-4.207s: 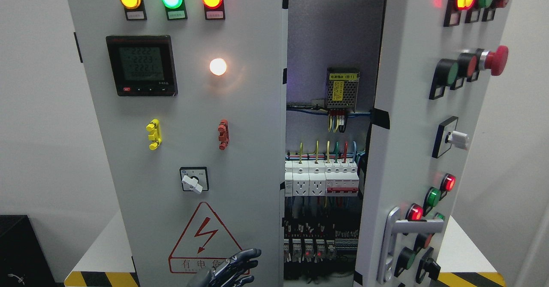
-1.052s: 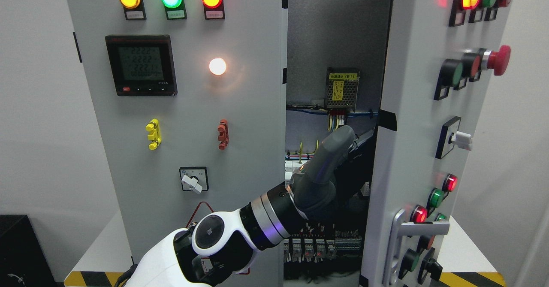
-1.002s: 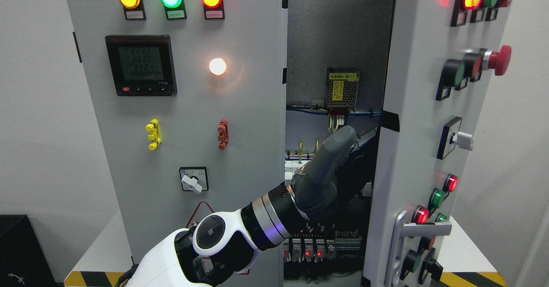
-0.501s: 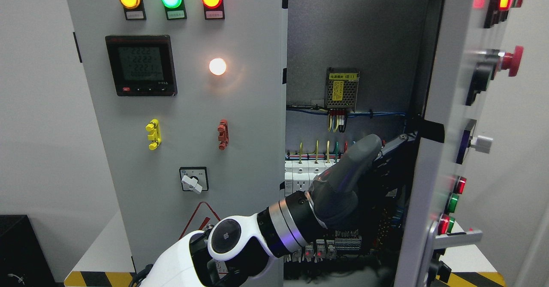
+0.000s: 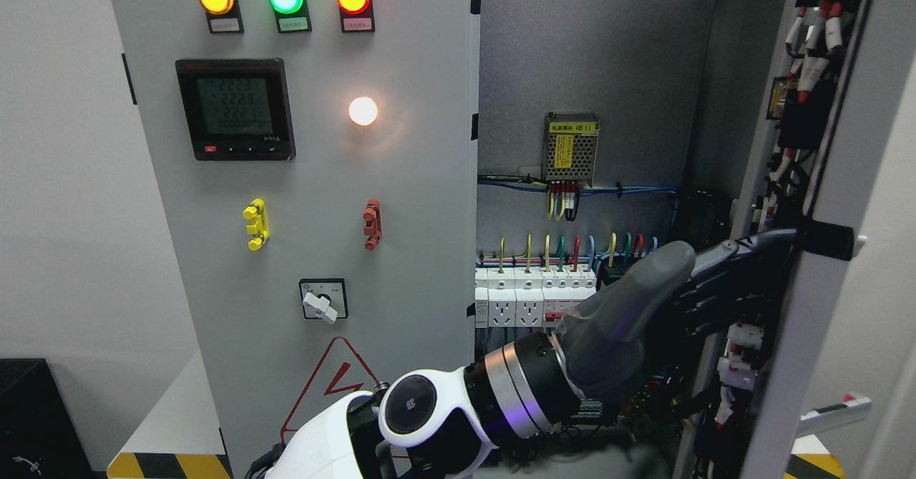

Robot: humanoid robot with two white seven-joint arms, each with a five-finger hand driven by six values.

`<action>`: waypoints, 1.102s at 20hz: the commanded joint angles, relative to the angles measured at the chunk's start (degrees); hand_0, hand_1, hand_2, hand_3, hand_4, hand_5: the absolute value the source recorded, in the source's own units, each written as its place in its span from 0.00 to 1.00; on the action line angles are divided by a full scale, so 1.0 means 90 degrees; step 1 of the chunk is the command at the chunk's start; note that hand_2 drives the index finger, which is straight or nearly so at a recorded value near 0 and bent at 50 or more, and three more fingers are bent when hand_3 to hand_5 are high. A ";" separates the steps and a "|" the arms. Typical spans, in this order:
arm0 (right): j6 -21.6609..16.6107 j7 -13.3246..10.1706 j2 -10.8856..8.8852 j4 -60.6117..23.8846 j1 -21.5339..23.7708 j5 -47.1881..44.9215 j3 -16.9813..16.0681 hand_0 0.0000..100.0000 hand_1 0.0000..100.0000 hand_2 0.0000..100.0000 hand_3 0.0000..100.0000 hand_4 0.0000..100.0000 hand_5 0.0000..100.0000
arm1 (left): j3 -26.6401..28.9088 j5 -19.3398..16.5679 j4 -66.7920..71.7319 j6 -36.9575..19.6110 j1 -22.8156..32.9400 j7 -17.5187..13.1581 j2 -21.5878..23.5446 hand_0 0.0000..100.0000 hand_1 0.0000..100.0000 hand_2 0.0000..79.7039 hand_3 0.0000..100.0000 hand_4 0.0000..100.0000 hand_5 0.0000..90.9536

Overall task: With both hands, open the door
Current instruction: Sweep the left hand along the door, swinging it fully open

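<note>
The grey electrical cabinet has two doors. Its left door (image 5: 322,178), carrying lamps, a meter and a warning triangle, stands shut. The right door (image 5: 837,178) is swung far out, so I see its inner side with wiring and its edge. My left arm comes in from the lower left and reaches across the opening. The left hand (image 5: 744,260) lies with dark fingers stretched out against the inner face of the right door, holding nothing. The right door's silver handle (image 5: 834,411) pokes out at the lower right. My right arm is out of view.
Inside the cabinet are a power supply with a yellow label (image 5: 571,148), a row of white breakers (image 5: 533,300) and coloured wires. The cabinet stands on a white table with a yellow-black striped edge (image 5: 164,465). A black box (image 5: 28,414) sits at the lower left.
My left arm rose from the bottom edge, reached into the opening and moved right. The right door swung further out, from showing its button front to showing its wired inner side.
</note>
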 commanded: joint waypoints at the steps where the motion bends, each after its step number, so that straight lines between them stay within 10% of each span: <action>1: 0.0000 0.0003 -0.0002 0.0000 0.0000 -0.0098 0.0186 0.00 0.00 0.00 0.00 0.00 0.00 | -0.0123 -0.0015 0.0039 0.0018 -0.0069 -0.0002 -0.0396 0.00 0.00 0.00 0.00 0.00 0.00; 22: 0.0000 0.0003 0.0007 0.0000 0.0000 -0.0097 0.0186 0.00 0.00 0.00 0.00 0.00 0.00 | -0.0308 -0.0044 0.0889 0.0047 -0.0362 -0.0002 -0.1441 0.00 0.00 0.00 0.00 0.00 0.00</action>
